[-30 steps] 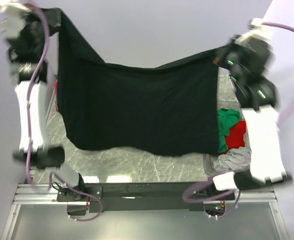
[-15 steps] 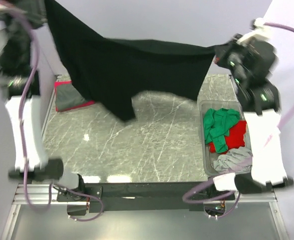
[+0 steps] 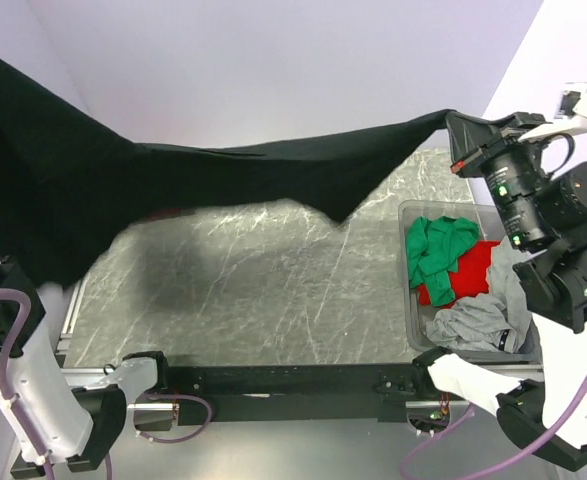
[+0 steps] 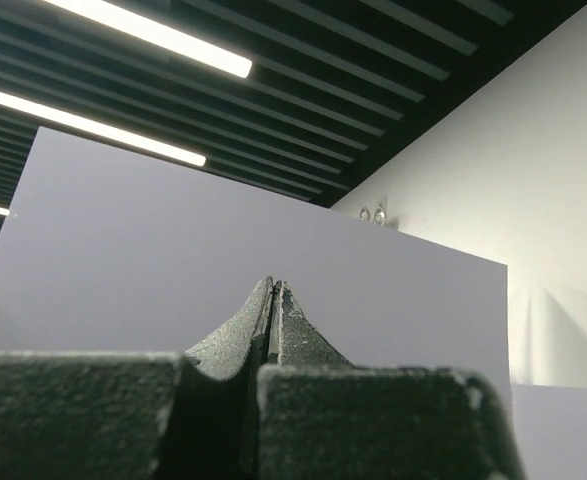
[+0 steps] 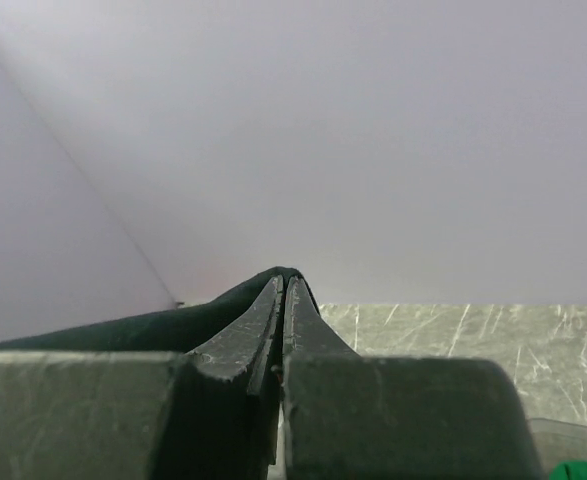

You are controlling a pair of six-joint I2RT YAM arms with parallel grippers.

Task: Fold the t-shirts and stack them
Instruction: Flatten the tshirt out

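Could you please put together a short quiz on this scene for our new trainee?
1. True or false: the black shirt lies flat on the table.
2. What lies in the bin? A green shirt, red shirt, grey shirt; B black shirt only; C nothing.
3. Which gripper's own camera shows black cloth pinched at its fingertips?
Key: 1 false, it hangs stretched above the table; 2 A; 3 the right gripper.
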